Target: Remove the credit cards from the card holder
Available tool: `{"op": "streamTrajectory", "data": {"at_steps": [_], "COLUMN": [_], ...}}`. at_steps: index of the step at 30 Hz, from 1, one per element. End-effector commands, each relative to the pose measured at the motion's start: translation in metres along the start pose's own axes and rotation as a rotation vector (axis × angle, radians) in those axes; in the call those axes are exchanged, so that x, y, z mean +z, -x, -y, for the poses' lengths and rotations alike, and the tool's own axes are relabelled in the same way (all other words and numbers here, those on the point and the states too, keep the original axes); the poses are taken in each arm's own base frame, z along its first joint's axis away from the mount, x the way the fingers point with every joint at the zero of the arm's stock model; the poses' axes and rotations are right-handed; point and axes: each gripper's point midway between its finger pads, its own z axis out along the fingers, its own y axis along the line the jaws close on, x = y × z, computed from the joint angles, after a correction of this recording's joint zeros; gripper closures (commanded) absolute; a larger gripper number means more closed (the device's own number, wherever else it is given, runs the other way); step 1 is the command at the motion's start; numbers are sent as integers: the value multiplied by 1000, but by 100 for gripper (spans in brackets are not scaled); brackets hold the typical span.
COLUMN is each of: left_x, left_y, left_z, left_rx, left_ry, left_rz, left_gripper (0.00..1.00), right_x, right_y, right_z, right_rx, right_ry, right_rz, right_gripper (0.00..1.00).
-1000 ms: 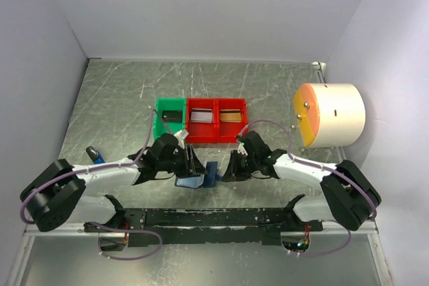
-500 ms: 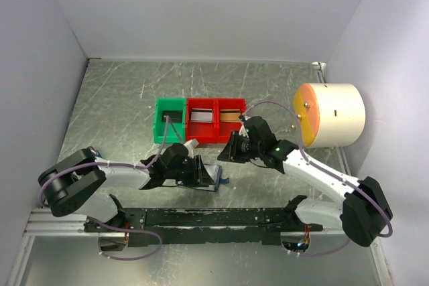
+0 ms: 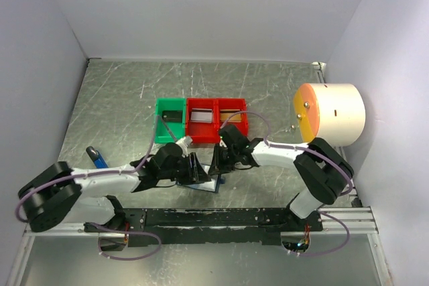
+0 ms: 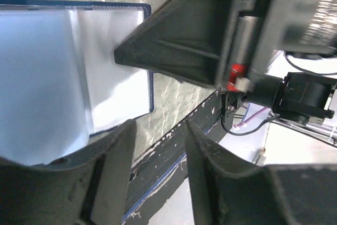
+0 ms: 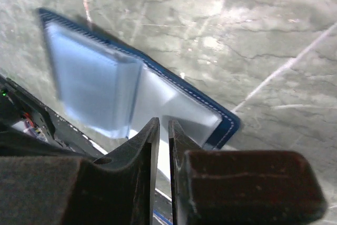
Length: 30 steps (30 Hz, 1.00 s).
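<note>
Open card holder (image 5: pixel 95 85) runs upper left to lower right ahead of your right gripper (image 5: pixel 163 126), jaws nearly together; left gripper (image 4: pixel 159 130), jaws apart.

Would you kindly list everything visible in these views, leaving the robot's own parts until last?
dark navy folding card holder: one, navy with pale blue pockets, lying open on the table
thin flat credit cards: three, silvery, dark, tan, one per bin compartment
green plastic bin: one, green, behind the holder
red plastic bins: two, red, right of the green bin
white cylinder with orange face: one, far right
small blue tag: one, blue, near left
left claw: black, open, at the holder
right claw: black, shut, over the holder
</note>
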Motion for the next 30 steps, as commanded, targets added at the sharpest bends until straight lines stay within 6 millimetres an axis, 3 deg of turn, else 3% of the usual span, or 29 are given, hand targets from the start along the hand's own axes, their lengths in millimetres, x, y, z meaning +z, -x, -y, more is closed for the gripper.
{"op": "streamTrajectory", "data": {"at_steps": [1,5,8,13,22,30], "left_x": [-27,-51,-54,-44,-49,-34], "left_y": [16,29,31,30,37,29], "left_z": [-5,-32,-44,-45,-49,-50], "left_rx": [45,72,80,76,84,82], "left_ry": [86,270,333,347,393,360], "left_rz": [108,173,153,122,150,98], "left_gripper": [45,36,35,36,35,38], "right_x": [7,8,8,9,9,9], "right_y": [-8,-19,-21,-19,-19,-19], "right_z": [31,38,41,42,41,41], "right_rx": [-3,7,6,-3,-8,-8], "right_ry": [-96,-83,-93,-101,-102,-103], "right_rz": [7,0,-2,-3,-11,-14], "right_gripper": [86,85,84,83,83,83]}}
